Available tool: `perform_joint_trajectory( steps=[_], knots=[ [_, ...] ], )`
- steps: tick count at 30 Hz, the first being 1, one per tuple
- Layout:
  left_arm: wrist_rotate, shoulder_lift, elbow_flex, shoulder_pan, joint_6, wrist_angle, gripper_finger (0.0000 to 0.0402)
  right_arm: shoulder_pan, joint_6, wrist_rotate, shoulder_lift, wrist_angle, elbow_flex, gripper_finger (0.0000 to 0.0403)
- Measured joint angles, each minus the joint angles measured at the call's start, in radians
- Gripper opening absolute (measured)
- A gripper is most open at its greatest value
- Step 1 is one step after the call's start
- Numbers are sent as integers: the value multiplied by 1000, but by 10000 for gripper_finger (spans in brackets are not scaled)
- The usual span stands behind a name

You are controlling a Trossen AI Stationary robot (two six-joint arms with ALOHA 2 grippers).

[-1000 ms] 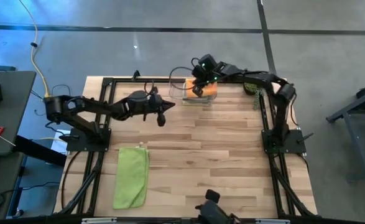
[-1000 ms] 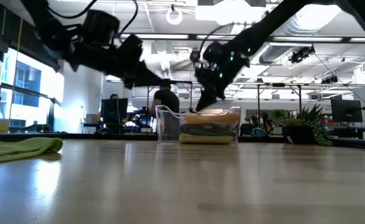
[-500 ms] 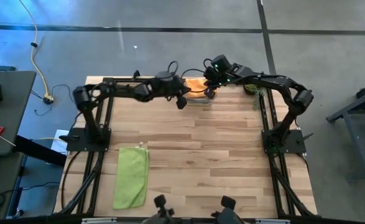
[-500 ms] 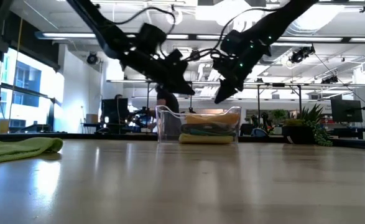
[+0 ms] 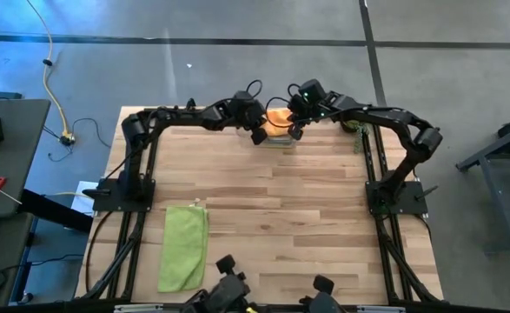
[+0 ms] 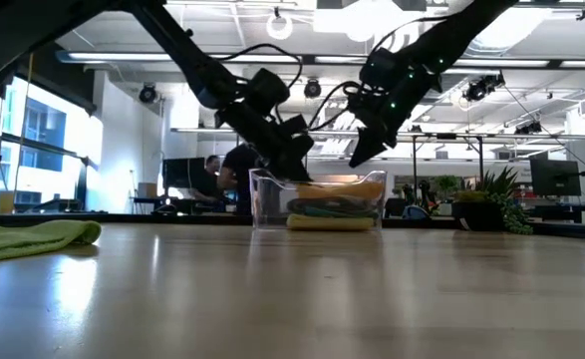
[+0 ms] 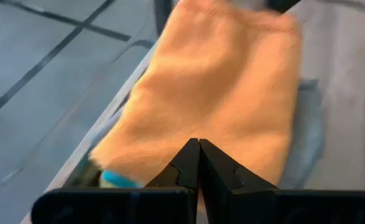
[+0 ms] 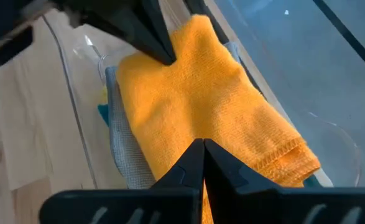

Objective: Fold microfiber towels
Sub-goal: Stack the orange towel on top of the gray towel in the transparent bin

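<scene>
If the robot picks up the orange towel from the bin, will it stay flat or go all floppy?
Probably floppy. The orange towel looks soft and fuzzy, and its edges droop over the stack in the bin. It likely weighs little, so it should lift easily and hang from wherever it is pinched. It won't roll or break, though its fuzzy weave may drag the towel beneath.

Left gripper [image 5: 259, 136] fingers closed, right gripper [image 5: 294, 132] fingers closed, both arms extended

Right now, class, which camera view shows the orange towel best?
The right wrist view: the orange towel fills it, sharp, lying on top of the stack in the clear bin. The left wrist view shows it close but blurred. The high view shows a small patch between the arms; the low view, only an orange edge through the bin wall.
</scene>
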Motion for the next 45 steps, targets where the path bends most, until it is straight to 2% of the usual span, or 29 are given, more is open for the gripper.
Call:
perform_joint_trajectory(
  steps=[19,28,38,45],
  knots=[
    [7,20,0,47,15,17,0,3,5,3,98,-65,2,0],
    [82,15,7,36,27,83,0,20,5,-19,99,-75,2,0],
    [98,30,13,38,52,95,0,10,4,1,102,-46,111,0],
    [78,48,13,46,75,86,0,2,-2,-1,142,-46,116,0]
  ],
)
